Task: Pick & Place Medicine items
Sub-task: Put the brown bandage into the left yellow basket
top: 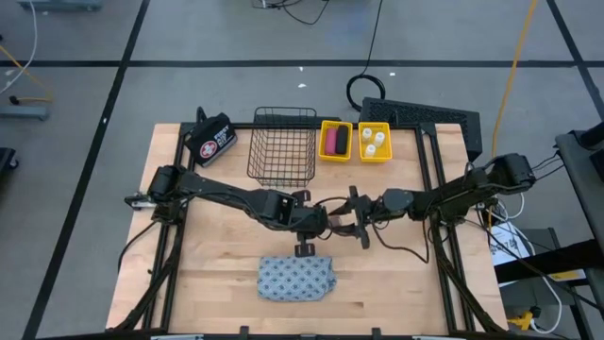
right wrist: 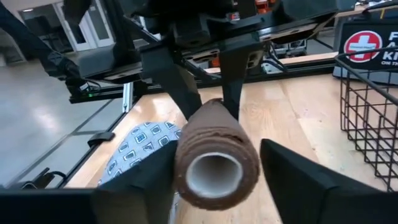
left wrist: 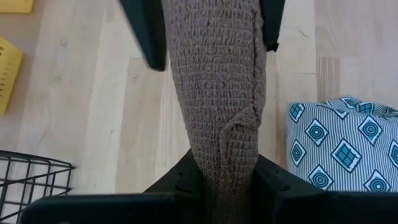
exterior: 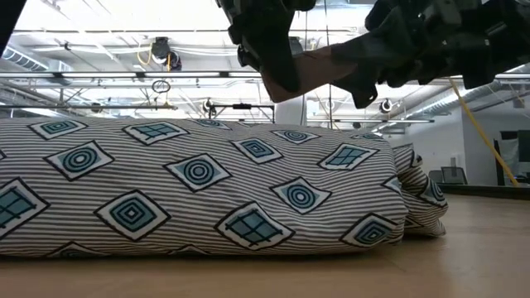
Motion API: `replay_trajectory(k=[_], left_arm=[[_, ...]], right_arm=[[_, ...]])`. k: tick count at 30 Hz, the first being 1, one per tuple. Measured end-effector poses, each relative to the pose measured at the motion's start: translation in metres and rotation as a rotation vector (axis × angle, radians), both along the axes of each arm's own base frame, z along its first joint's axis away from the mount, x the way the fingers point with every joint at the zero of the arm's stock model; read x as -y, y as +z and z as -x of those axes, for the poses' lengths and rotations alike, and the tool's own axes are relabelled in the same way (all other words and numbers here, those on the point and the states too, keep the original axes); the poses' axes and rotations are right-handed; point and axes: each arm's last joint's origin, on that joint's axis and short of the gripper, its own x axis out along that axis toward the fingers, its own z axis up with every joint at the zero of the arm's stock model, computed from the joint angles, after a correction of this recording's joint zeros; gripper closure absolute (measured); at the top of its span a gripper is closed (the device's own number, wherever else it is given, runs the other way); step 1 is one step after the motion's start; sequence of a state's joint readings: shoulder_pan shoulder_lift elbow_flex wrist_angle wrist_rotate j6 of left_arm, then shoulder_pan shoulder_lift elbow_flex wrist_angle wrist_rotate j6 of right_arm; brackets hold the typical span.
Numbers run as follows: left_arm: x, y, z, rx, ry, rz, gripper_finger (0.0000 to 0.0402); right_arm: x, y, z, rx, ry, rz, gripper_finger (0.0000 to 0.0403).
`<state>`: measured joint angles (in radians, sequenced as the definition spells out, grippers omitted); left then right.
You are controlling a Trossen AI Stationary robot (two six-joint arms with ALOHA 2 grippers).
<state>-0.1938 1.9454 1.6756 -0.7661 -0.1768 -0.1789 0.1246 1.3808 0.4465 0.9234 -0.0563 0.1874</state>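
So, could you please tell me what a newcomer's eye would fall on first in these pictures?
Mid-table, the left end effector is shut on a brown bandage roll, held in the air with the right end effector straddling its other end, fingers either side. Just in front of them lies the blue-grey patterned pouch, which fills the low view. At the table's far edge stand a wire basket and two yellow bins.
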Motion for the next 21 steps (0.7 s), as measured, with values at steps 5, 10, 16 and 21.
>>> replay_trajectory(k=[5,10,16,21], left_arm=[[0.000,0.000,0.000,0.000,-0.002,-0.004,0.0325],[0.001,0.008,0.003,0.026,0.015,0.012,0.0325],[0.007,0.037,0.017,0.113,0.005,-0.002,0.0323],[0.011,0.060,0.027,0.208,-0.001,-0.061,0.0312]], right_arm=[[0.000,0.001,0.000,0.010,0.005,0.054,0.0291],[0.001,0.008,0.005,0.027,0.006,0.099,0.0369],[0.002,0.018,0.013,0.011,0.002,0.099,0.0367],[0.003,0.022,0.024,0.027,-0.001,0.096,0.0368]])
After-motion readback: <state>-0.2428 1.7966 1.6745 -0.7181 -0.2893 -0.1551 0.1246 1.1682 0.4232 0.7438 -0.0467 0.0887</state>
